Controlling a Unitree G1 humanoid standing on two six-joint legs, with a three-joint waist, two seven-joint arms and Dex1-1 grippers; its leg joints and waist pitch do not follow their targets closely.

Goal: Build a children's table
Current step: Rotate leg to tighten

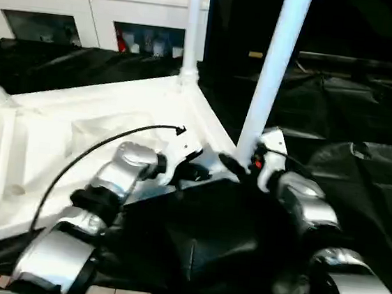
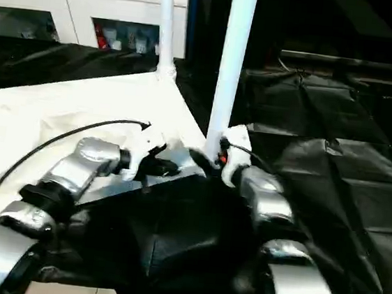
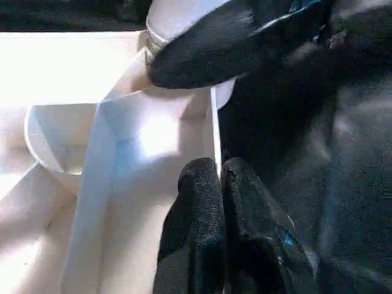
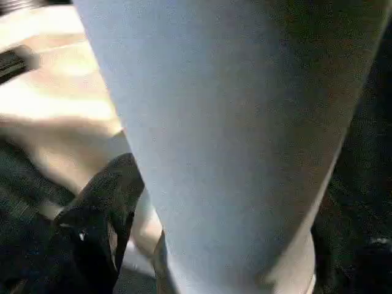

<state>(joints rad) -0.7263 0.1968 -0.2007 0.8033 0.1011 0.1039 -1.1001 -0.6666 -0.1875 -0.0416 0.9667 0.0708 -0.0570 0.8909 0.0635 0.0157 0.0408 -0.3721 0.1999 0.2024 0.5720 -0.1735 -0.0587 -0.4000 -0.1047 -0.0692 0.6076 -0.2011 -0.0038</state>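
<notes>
Two head eyes looking down, two wrist cameras pressed in close.

Your head pair is looking forward and down over both silver forearms at the upturned table top (image 1: 77, 141), with the white cabinet (image 1: 91, 9) across the back; the two eyes are sharing that whole scene, shifted slightly sideways. Your left wrist camera is peering along its black fingers (image 3: 202, 226) at the table top's thin white rim, very near. Your right wrist camera is sitting almost against the upright leg (image 4: 226, 141), the same leg (image 2: 231, 66) your head pair is seeing at the near corner.
</notes>
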